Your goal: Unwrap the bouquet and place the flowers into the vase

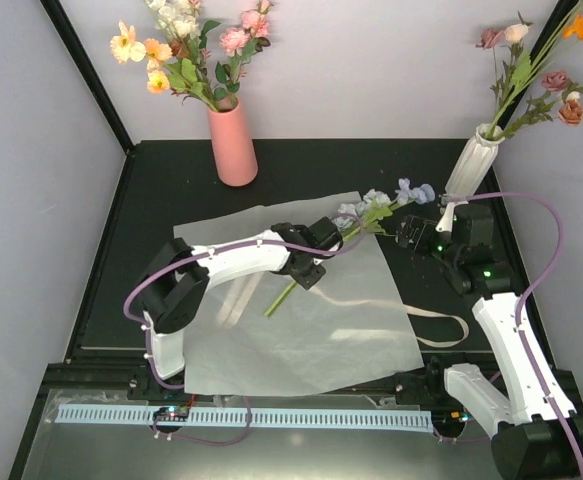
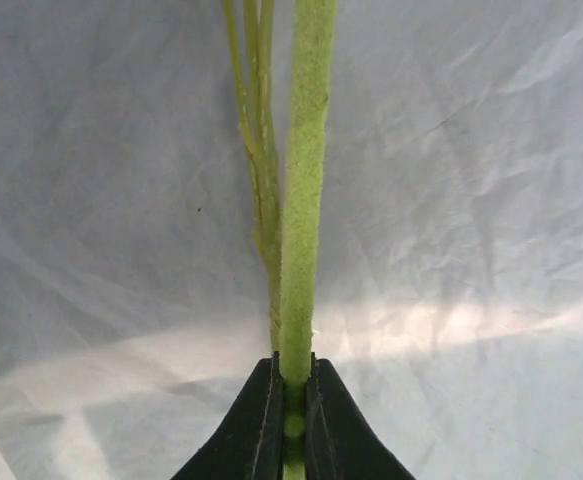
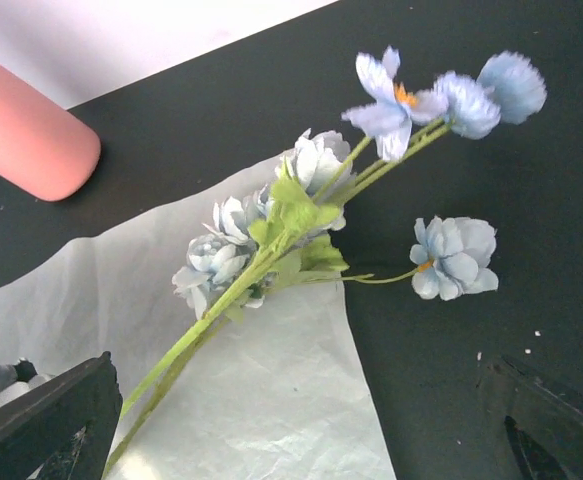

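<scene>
"Two light-blue sprigs [image 1: 371, 212] of the flowers lay outside the vase [image 1: 471, 160]. Where exactly?"

"Slantwise across the far right corner of the opened paper [image 1: 301, 340]. Their blooms reached out over the dark table [image 1: 171, 170] towards the vase's foot, near it but apart. I couldn't tell whether they were lifted or resting. The other stems [image 1: 531, 75] stood in the vases."

"Who had them?"

"The left jaws were pinched almost shut on one green stem, well back from the blooms. The right jaws stood wide apart just beside the blooms, holding nothing."

"What could have gone wrong?"

"By my judgement, the long stem beyond the grip could sag or swing, so the tip might miss the narrow neck or snag the stems already there. The loose ribbon [image 1: 441, 320] by the right arm could also get dragged."

"Did the views differ?"

"The left wrist view alone showed the stem squeezed between the fingertips, with thinner stalks running free beside it. The right wrist view showed one bloom hanging off on its own stalk, and the side of the pink vase [image 3: 31, 130]. Only the top view showed the whole white vase and the gap to it."
</scene>
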`<control>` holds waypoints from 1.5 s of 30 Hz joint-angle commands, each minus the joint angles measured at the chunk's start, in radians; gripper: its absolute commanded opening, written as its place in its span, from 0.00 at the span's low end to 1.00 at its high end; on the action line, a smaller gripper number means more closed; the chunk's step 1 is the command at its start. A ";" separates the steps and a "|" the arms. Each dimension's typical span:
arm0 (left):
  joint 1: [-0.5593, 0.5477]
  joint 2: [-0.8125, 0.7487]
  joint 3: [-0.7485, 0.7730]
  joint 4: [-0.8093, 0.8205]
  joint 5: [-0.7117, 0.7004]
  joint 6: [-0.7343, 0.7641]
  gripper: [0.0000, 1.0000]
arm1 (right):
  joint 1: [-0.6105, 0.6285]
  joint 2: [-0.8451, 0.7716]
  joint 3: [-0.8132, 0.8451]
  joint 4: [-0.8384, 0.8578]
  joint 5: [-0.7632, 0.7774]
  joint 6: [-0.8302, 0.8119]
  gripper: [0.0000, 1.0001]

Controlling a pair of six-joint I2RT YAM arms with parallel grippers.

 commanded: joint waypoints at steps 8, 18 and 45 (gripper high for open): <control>0.078 -0.180 -0.117 0.117 0.323 -0.133 0.02 | 0.005 -0.041 -0.001 0.046 -0.075 0.022 0.98; 0.172 -0.310 -0.295 0.380 0.781 -0.276 0.02 | 0.005 -0.036 -0.029 0.102 -0.203 0.060 0.98; 0.105 -0.556 -0.476 0.645 0.948 -0.308 0.03 | 0.018 0.036 -0.170 0.527 -0.613 0.372 0.77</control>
